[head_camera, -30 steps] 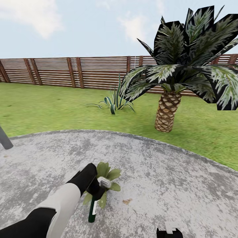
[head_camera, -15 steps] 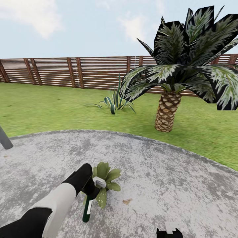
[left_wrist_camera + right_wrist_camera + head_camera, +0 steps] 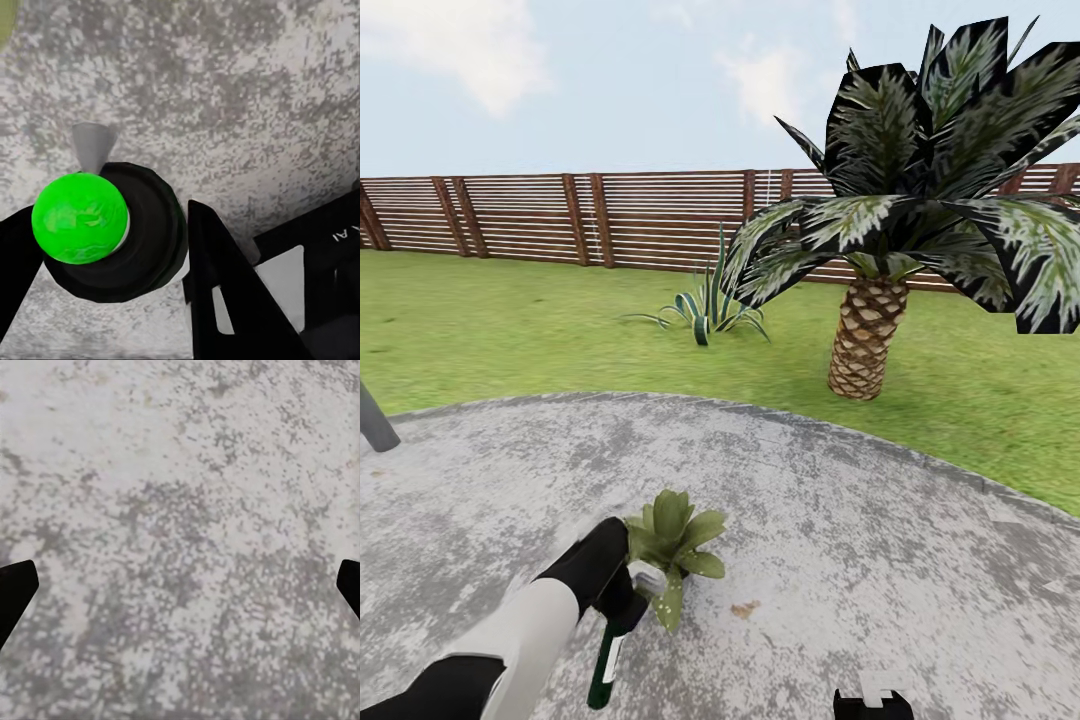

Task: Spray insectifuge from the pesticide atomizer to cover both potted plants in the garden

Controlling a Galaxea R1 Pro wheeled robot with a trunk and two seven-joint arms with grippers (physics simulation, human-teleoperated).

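Observation:
One potted plant [image 3: 675, 535], a low rosette of green leaves, stands on the round grey stone patio [image 3: 840, 500] of the garden. Just beside it on the near left, my left gripper [image 3: 628, 600] is shut on the pesticide atomizer [image 3: 605, 660], a slim dark-green bottle with a white band that hangs tilted below the fingers. In the left wrist view the black fingers [image 3: 225, 285] clamp the atomizer's dark body [image 3: 146, 240], with its bright green cap and grey nozzle [image 3: 94, 146] over bare patio. My right gripper [image 3: 872, 700] is low at the frame's bottom edge, open [image 3: 180, 585] over the stone.
A thick-trunked palm [image 3: 865, 340] and a spiky striped plant [image 3: 705, 310] grow on the lawn [image 3: 480, 330] beyond the patio. A brown slat fence [image 3: 560, 215] closes the back. A grey post [image 3: 375, 420] leans in at far left. A small brown leaf [image 3: 743, 608] lies near the plant.
My left gripper has drawn back toward me and to the left with the atomizer, from over the plant's leaves to beside them. The right arm and the camera are still.

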